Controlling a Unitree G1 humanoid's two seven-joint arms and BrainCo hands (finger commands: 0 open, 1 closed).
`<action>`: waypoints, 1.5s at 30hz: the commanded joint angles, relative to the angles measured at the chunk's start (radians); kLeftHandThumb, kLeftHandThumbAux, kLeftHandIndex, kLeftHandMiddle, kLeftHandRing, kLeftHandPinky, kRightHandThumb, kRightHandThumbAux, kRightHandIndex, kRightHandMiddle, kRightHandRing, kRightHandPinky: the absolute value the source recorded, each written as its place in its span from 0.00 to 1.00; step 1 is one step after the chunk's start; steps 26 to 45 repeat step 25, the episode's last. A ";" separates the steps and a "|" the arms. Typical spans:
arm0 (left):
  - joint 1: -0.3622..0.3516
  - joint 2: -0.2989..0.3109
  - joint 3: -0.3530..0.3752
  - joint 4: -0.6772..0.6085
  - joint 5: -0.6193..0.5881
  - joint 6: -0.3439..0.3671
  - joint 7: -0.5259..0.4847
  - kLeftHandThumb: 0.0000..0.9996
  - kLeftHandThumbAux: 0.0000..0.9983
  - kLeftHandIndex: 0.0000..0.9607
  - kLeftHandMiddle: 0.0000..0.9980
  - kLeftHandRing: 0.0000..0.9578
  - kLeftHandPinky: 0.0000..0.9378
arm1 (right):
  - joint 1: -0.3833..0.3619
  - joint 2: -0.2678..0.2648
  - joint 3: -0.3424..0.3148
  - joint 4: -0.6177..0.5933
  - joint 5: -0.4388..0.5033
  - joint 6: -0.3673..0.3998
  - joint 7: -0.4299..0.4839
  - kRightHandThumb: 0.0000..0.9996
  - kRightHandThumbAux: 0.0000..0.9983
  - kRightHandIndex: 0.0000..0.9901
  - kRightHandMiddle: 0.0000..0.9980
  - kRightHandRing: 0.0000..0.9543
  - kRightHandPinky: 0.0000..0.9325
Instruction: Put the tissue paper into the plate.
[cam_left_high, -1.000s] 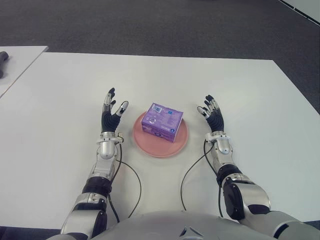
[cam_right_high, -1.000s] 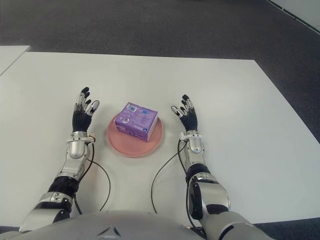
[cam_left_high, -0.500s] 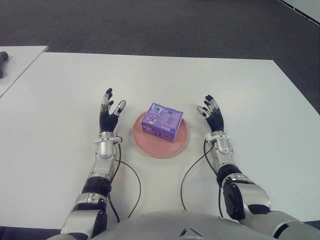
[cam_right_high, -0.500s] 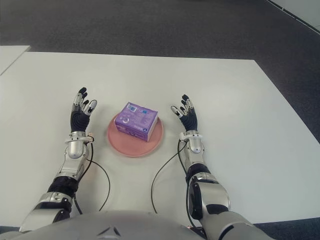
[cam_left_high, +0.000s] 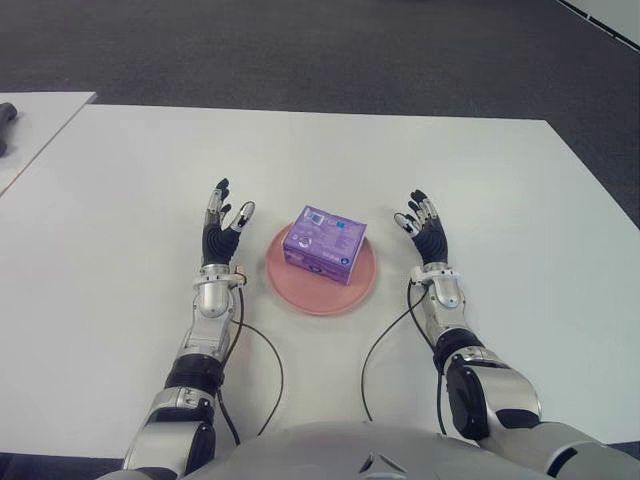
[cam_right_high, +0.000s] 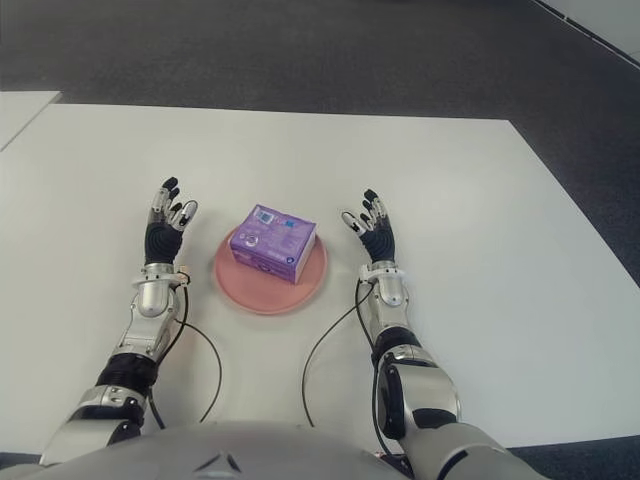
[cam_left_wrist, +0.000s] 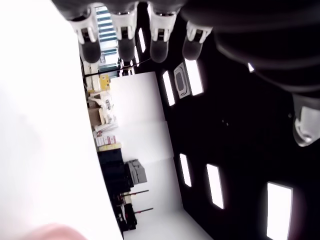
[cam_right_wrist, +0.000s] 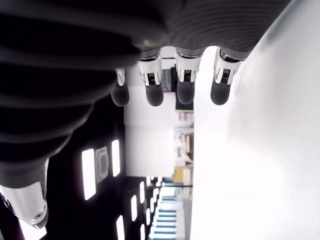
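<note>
The left robot hand (cam_left_high: 221, 232) and right robot hand (cam_left_high: 426, 232) flank the pink plate (cam_left_high: 288, 282) on the white table (cam_left_high: 130, 190), fingers spread, holding nothing; wrist views show fingertips, the table and the room beyond. The left has edged back toward the plate. The purple tissue paper (cam_left_high: 324, 243) lies in the plate, long axis roughly left-right

The tissue pack (cam_left_high: 324, 243) wore glossy purple plastic wrap; the pink plate (cam_left_high: 355, 287) looked smooth and matt. The table (cam_left_high: 130, 180) was plain matt white (no visible grain), beside dark rough carpet (cam_left_high: 300, 50).
</note>
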 joint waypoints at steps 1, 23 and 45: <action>0.020 -0.005 -0.015 -0.013 -0.013 0.038 -0.036 0.00 0.36 0.00 0.00 0.00 0.00 | 0.054 0.015 -0.001 0.047 0.004 0.048 0.000 0.05 0.59 0.00 0.00 0.00 0.00; 0.056 -0.030 -0.038 -0.086 -0.083 0.167 -0.150 0.00 0.35 0.00 0.00 0.00 0.00 | 0.049 0.013 -0.002 0.049 0.005 0.051 0.001 0.05 0.59 0.00 0.00 0.00 0.00; 0.060 -0.035 -0.037 -0.100 -0.097 0.193 -0.162 0.00 0.35 0.00 0.00 0.00 0.00 | 0.049 0.013 -0.002 0.049 0.005 0.051 0.001 0.05 0.59 0.00 0.00 0.00 0.00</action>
